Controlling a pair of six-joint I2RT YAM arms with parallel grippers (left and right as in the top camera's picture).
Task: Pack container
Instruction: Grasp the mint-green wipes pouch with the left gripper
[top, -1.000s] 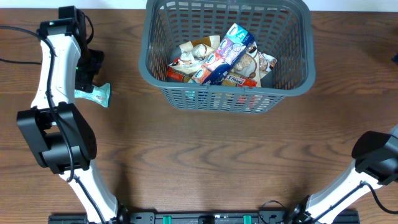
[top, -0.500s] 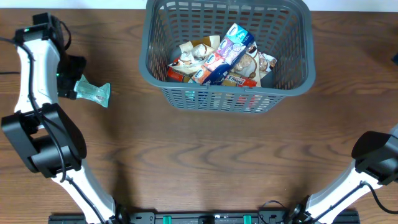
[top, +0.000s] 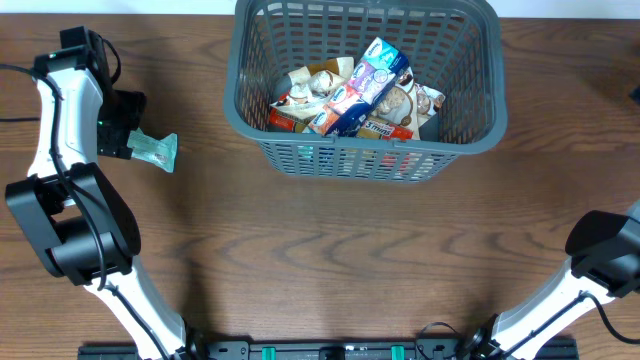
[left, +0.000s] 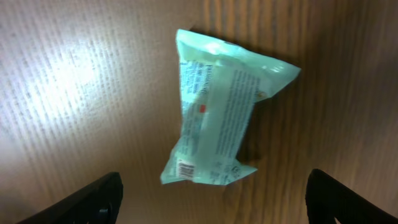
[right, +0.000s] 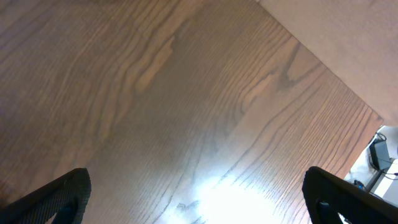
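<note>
The container (top: 300, 152), a dark grey lattice basket, stands at the top middle of the table and holds several snack packets, with a blue and white one (top: 368, 85) on top. To its left a mint green packet (top: 153, 150) lies flat on the wood. My left gripper (top: 118, 128) hovers just left of that packet, open and empty. In the left wrist view the green packet (left: 219, 121) lies ahead of the left gripper (left: 214, 205), whose dark fingertips (left: 93, 200) stand wide apart. My right gripper (right: 202, 208) is open over bare wood.
In the overhead view the right arm's dark joint (top: 605, 250) sits at the right edge of the table. The table's far edge (right: 323, 68) and pale floor beyond it show in the right wrist view.
My left gripper swung left, away from the green packet, then came back slightly right and nearer. The packet, the basket and the right arm have not moved.
</note>
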